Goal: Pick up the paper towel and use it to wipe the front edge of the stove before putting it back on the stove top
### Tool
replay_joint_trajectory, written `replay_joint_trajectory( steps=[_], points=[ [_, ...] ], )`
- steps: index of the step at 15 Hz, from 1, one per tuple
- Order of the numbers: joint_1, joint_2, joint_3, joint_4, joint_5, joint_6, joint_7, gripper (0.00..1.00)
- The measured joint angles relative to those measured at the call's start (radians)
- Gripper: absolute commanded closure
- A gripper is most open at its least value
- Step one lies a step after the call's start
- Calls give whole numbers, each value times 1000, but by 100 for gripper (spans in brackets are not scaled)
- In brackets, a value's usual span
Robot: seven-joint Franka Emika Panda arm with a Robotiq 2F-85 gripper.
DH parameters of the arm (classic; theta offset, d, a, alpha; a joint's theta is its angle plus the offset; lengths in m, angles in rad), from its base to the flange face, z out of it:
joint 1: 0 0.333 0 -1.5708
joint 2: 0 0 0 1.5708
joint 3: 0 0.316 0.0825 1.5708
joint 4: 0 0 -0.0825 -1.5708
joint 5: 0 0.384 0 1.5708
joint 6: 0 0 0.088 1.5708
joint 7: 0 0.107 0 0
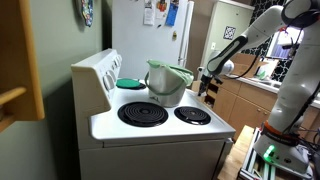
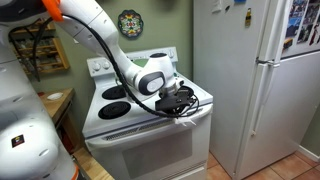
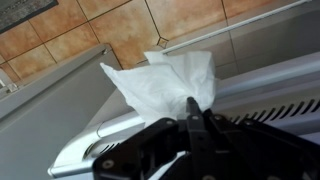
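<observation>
The white stove (image 1: pixel 160 130) with black coil burners shows in both exterior views (image 2: pixel 150 135). My gripper (image 2: pixel 181 101) hangs at the stove's front right corner; it also shows in an exterior view (image 1: pixel 207 86). In the wrist view the gripper (image 3: pixel 196 116) is shut on a crumpled white paper towel (image 3: pixel 165 80). The towel sticks out beyond the fingertips and lies against the stove's white front edge (image 3: pixel 270 78). The tiled floor shows below it.
A pot with a green cloth over its rim (image 1: pixel 168 82) and a teal dish (image 1: pixel 130 83) sit on the back burners. A white refrigerator (image 2: pixel 255 80) stands close beside the stove. Wooden cabinets (image 1: pixel 242 100) stand behind the arm.
</observation>
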Motion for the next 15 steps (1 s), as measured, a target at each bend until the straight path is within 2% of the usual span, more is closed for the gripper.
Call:
replay_joint_trajectory(
  steps=[7,15],
  points=[
    [2,76,21,1,133,-25,-54,96],
    [1,62,29,32,73,-349,-10,97]
  ],
)
